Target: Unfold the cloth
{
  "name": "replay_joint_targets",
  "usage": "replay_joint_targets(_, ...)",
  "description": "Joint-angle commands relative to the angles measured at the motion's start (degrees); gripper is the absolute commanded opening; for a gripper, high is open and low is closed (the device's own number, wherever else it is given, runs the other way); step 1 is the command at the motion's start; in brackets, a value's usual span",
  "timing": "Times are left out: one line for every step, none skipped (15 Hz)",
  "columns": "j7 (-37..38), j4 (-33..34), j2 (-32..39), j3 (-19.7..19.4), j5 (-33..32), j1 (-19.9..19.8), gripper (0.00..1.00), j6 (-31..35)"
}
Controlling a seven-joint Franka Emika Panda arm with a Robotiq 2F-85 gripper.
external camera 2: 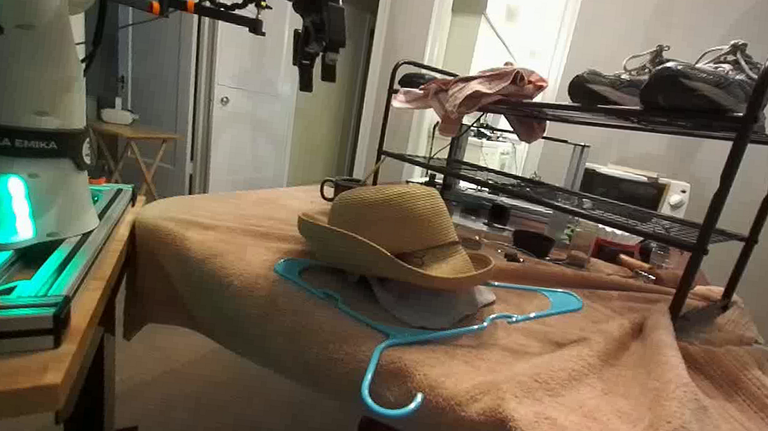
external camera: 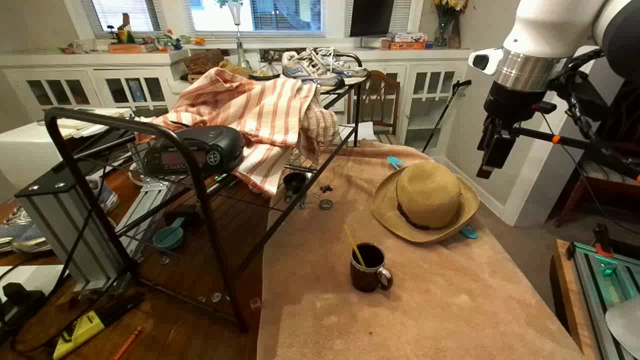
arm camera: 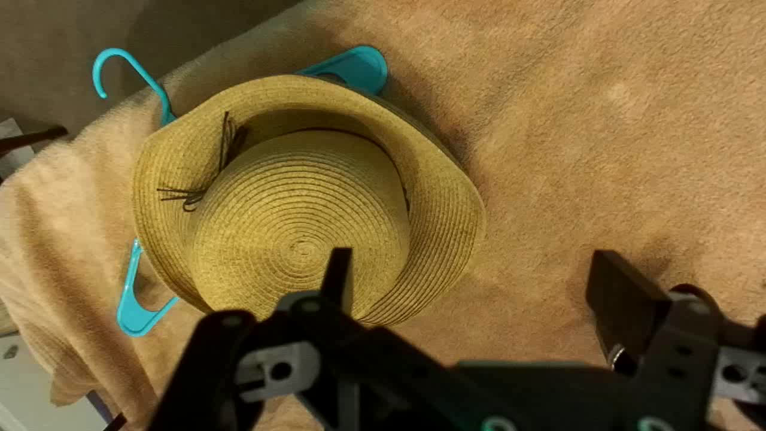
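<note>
The end effector is spread wide in the wrist view, pinching nothing. The cloth, striped salmon and cream, lies rumpled atop the black rack, at about nine o'clock from the end effector in an exterior view and well apart from it. A flap hangs past the rack's edge; that overhang is probably the easiest part to take, since it leaves a free border to pinch. The shoes at the cloth's two o'clock and the clock radio at its eight seem merely to share the rack's top, though the radio could snag the fabric. On the desk, the hat sits over the hanger, likely no part of the job; the mug stands at the hat's seven o'clock.

The arm reaches in from two o'clock in an exterior view, wrist bent so the end effector points down, raised above the desk with the hat partly beneath it. I read this as a ready pose: next should come a swing toward nine o'clock, high enough to clear the rack.
</note>
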Motion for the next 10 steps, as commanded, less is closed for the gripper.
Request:
replay_joint_targets(0.3, 0.0, 0.1, -0.5, -0.3, 0.5, 1.0, -0.2)
replay_joint_targets(0.3, -0.1, 0.1, -0.5, -0.3, 0.5, 1.0, -0.2)
replay_joint_targets(0.3, -0.1, 0.2, -0.5, -0.3, 0.5, 1.0, -0.2)
replay_joint_targets(0.3, -0.1, 0.2, -0.5, -0.3, 0.5, 1.0, -0.2)
replay_joint_targets(0.3, -0.1, 0.2, -0.5, -0.3, 0.5, 1.0, -0.2)
replay_joint_targets(0.3, -0.1, 0.2, -0.5, -0.3, 0.5, 1.0, -0.2)
replay_joint_targets(0.3, -0.1, 0.2, -0.5, -0.3, 0.5, 1.0, -0.2)
replay_joint_targets(1.1, 0.7, 1.4, -0.7, 0.7, 0.6, 1.0, 0.4)
replay_joint_targets(4.3, 1.5, 2.5, 0.5, 0.3, -0.4, 1.0, 1.0)
replay_joint_targets(5.1, 2.8, 4.0, 0.7, 0.4, -0.2, 1.0, 1.9)
